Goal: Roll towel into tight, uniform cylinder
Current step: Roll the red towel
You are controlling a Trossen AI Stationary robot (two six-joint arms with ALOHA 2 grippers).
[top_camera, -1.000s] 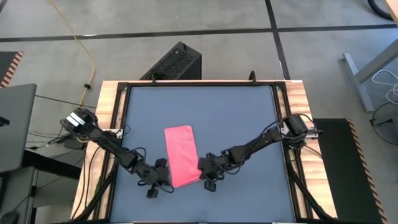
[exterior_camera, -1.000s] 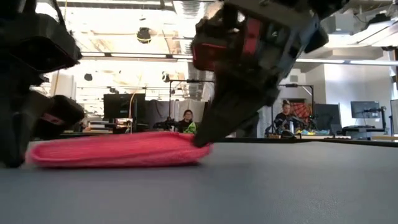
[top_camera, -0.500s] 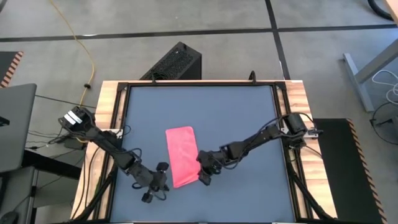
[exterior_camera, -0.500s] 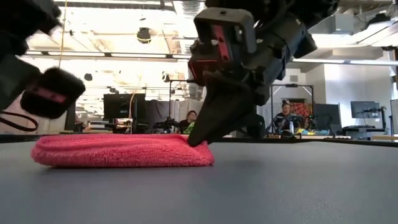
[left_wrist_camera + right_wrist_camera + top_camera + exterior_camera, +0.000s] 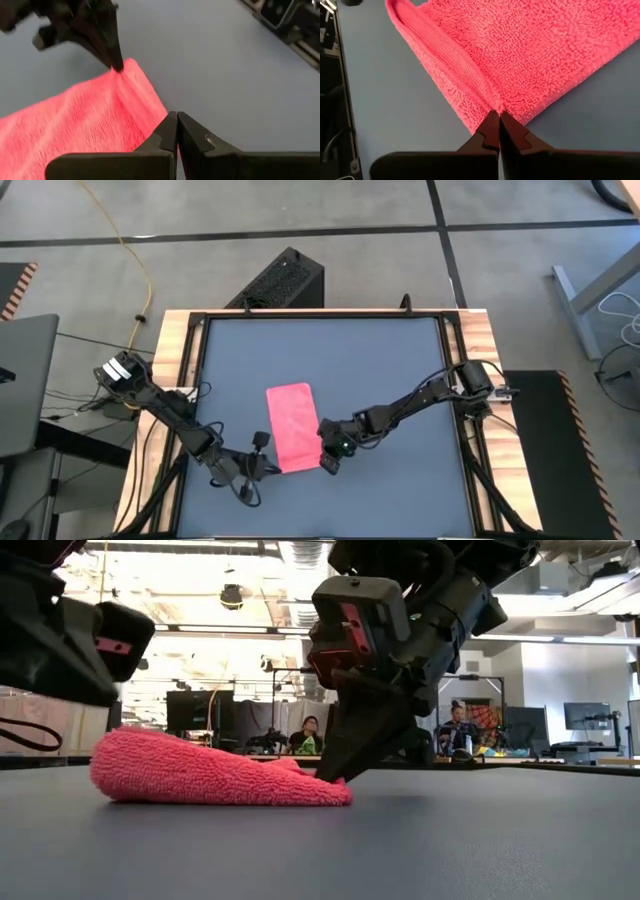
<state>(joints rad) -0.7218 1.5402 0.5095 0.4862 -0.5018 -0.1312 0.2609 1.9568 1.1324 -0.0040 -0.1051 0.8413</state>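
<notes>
- The towel (image 5: 293, 427) is a small pink-red terry cloth, folded into a narrow oblong with a stitched hem along its edge.
- It lies on the dark tabletop (image 5: 380, 370), in the near half, its long sides running from the near edge toward the far edge.
- One near corner is pinched and lifted slightly; the rest rests flat.

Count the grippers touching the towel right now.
1. The right gripper pinches the towel at its near right corner; the left gripper, shut, hovers by the near left corner.
</notes>
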